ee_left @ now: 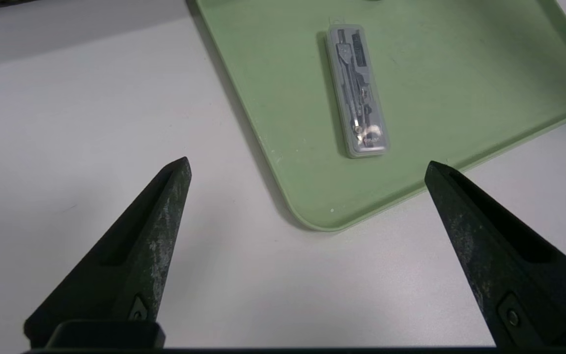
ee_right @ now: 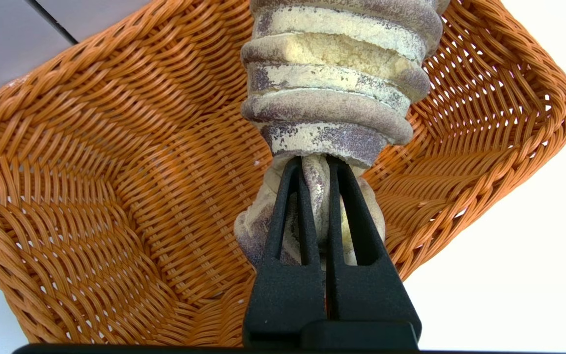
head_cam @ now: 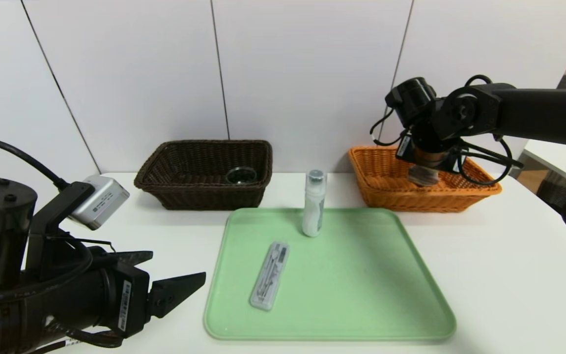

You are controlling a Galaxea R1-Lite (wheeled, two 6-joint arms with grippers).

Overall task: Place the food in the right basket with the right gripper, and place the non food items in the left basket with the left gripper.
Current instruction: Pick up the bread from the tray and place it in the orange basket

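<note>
A ridged piece of bread [ee_right: 334, 93] is pinched at its lower end by the right gripper [ee_right: 315, 206] and is held above the orange basket [head_cam: 386, 189], evidently so that it can be dropped inside. The left gripper [ee_left: 307, 169] is kept spread wide over the counter [ee_left: 91, 147] beside the green tray [head_cam: 361, 295], probably because the clear compass case [ee_left: 356, 91] and the white bottle [head_cam: 314, 204] on the tray are meant for the brown basket [head_cam: 189, 194], where a round metal item [head_cam: 241, 175] is already lying.

Bright, even light; perhaps slight softness.
</note>
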